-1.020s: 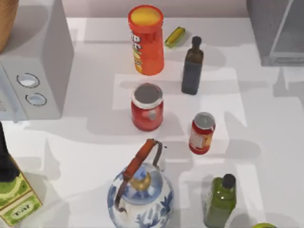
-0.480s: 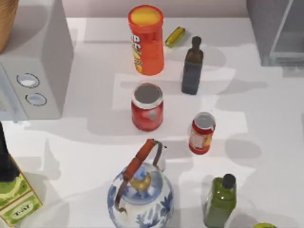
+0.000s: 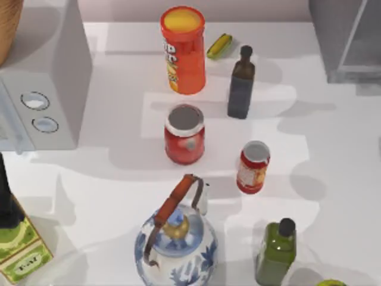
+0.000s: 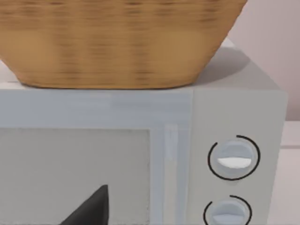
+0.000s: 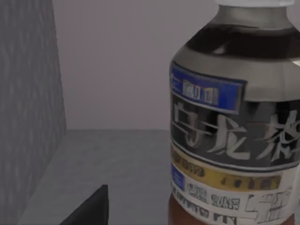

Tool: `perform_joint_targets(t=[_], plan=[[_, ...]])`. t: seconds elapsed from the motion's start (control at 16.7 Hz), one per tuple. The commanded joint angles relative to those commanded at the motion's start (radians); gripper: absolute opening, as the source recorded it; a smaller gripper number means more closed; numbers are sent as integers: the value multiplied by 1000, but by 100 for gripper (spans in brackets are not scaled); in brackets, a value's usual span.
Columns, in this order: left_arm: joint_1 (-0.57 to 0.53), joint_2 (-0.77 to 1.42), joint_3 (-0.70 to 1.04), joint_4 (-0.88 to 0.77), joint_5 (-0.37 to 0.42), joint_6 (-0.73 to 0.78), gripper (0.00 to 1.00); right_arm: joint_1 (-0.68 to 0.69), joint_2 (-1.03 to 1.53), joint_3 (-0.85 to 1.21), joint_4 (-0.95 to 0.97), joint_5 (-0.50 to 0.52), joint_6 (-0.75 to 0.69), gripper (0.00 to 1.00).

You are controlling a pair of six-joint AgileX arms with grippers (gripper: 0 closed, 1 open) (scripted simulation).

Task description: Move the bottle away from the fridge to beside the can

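Note:
The bottle (image 5: pixel 234 131) looms close in the right wrist view: brown-red lower body, blue-and-white label, white cap at the top edge. It stands on a grey floor beside a grey wall (image 5: pixel 28 117). One dark fingertip (image 5: pixel 93 208) of my right gripper shows in front, apart from the bottle. The fridge (image 3: pixel 345 36) fills the top view's far right corner. The small red can (image 3: pixel 253 167) stands right of the table's centre. A dark fingertip (image 4: pixel 91 208) of my left gripper faces the pale box with dials (image 4: pixel 229 159).
An orange chips tube (image 3: pixel 183 49), a dark slim bottle (image 3: pixel 241 83) and a red grey-lidded tin (image 3: pixel 184 134) stand behind the can. A blue-white kettle (image 3: pixel 175 244) and a green bottle (image 3: pixel 275 251) stand in front. A wicker basket (image 4: pixel 117 42) rests on the dial box.
Shadows on the table's right side have shifted slightly. None of the objects on the table has moved.

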Motion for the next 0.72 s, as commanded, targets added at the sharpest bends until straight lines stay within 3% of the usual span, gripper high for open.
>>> perform_joint_targets(t=[0.72], plan=[[0,0,0,0,0,0,100,21,156,285,-126,27,-1,100]])
